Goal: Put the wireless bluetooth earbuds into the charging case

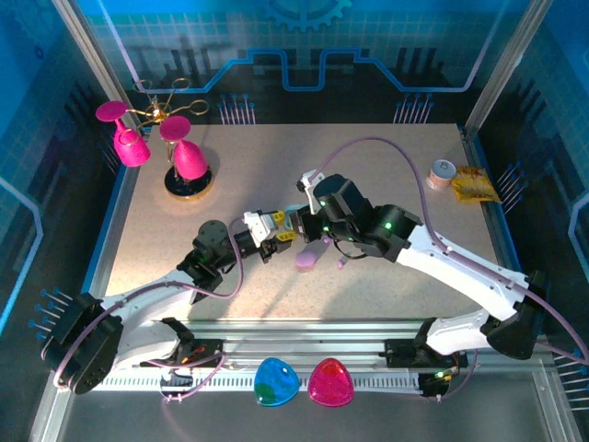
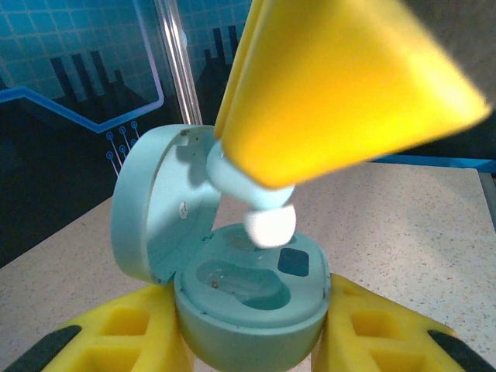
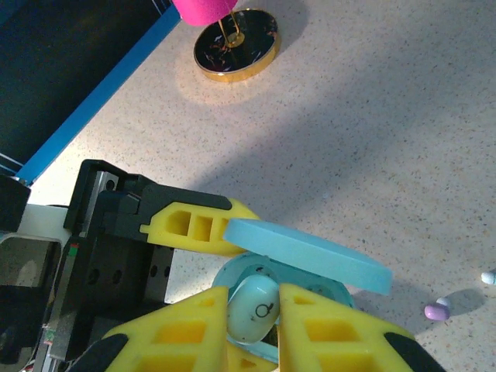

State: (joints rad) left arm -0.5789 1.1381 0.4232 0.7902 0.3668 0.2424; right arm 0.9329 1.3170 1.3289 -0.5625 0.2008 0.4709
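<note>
- Tabletop (image 1: pixel 405 157): a speckled surface. At the centre of the top view the two arms met. Just below them lay a light purple pebble-shaped case (image 1: pixel 306 261), whose contents could not be made out.
- Left end effector (image 2: pixel 248 349): clenched from both sides on the base of the pale blue charging case (image 2: pixel 248 310), holding it mouth-up at lower centre of the left wrist view.
- Right end effector (image 3: pixel 254 335): clamped on one pale blue-white earbud (image 3: pixel 253 304). As carrier of the earbud, this arm was judged the one to make the insertion.
- Lid (image 2: pixel 151 205): swung open to the left of the frame and standing nearly upright, which left the case's deck exposed.
- Wells: the left well (image 2: pixel 232 280) looked empty, while the other sat beneath the earbud and was partly hidden.
- Governing relation: the case lay directly below the held earbud. The earbud's long axis ran steeply downward with a slight tilt, rounded tip lowest, just above the deck; contact could not be told. A short descent was judged to remain.
- Loose earbuds: two purple earbuds rested on the tabletop at the right edge of the right wrist view, well apart from the blue case.
</note>
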